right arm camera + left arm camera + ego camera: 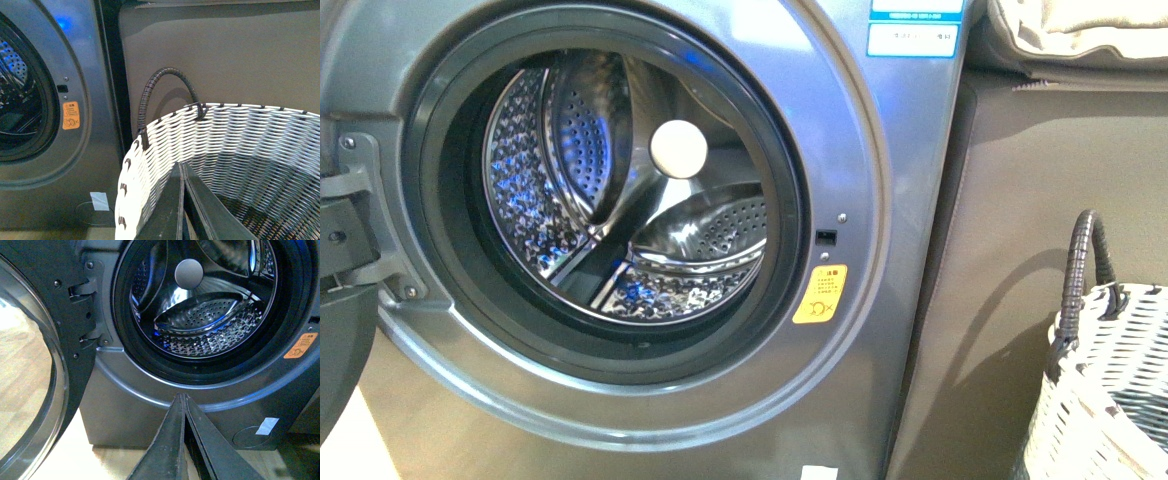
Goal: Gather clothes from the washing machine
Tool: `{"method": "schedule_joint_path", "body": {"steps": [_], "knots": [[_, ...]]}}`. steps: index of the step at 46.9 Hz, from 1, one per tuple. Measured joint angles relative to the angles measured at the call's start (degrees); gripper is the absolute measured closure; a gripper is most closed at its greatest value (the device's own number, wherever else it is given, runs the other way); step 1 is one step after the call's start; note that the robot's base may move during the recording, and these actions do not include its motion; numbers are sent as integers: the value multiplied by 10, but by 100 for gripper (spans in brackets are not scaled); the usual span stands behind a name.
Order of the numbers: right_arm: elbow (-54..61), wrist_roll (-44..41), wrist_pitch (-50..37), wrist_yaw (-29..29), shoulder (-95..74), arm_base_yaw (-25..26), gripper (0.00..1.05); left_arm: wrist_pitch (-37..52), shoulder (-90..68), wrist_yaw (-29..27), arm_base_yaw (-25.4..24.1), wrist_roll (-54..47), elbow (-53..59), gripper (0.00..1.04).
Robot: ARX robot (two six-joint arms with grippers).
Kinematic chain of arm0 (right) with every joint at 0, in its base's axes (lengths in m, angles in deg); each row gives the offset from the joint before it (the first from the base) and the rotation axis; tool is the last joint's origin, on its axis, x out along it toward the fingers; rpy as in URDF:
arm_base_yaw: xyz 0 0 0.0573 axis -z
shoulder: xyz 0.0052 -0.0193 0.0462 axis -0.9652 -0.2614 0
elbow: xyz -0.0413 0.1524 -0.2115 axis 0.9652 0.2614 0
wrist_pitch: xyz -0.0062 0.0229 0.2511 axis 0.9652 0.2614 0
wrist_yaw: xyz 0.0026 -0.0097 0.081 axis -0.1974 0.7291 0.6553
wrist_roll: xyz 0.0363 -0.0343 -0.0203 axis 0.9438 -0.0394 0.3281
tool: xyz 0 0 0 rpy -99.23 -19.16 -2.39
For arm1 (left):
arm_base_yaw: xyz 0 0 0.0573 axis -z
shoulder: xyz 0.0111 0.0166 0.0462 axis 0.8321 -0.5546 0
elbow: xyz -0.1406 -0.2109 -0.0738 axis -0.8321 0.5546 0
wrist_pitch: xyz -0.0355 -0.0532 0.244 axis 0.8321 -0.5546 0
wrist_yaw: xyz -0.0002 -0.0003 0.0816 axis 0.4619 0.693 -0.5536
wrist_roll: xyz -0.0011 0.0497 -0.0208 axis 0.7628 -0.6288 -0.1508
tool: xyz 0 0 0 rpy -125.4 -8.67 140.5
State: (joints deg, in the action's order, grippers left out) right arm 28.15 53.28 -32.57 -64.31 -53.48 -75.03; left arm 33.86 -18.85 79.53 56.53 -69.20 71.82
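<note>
Both grippers have their fingers pressed together on nothing: the left gripper (184, 400) hangs low before the washing machine (880, 300), just below the open drum mouth (205, 305), while the right gripper (181, 170) sits over the near rim of the woven basket (240, 145) to the machine's right. No dark garment shows in the drum; the clothes may be in the basket's dim bottom, though I cannot tell

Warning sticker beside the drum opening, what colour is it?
The warning sticker is orange with dark print, clearest in the right wrist view.
</note>
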Motion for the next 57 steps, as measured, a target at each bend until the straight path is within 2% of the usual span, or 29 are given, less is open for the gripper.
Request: {"method": "schedule_joint_path", "body": {"steps": [32,34,43,49,57], "knots": [[0,0,0,0,0,0,102,4,25,0,0,0,24,101],[0,-1,0,0,0,0,99,4,25,0,0,0,24,94],[0,-1,0,0,0,0,68,4,25,0,0,0,24,62],[0,-1,0,0,0,0,40,4,25,0,0,0,24,32],[0,-1,0,0,0,0,12,4,25,0,0,0,24,5]]}}
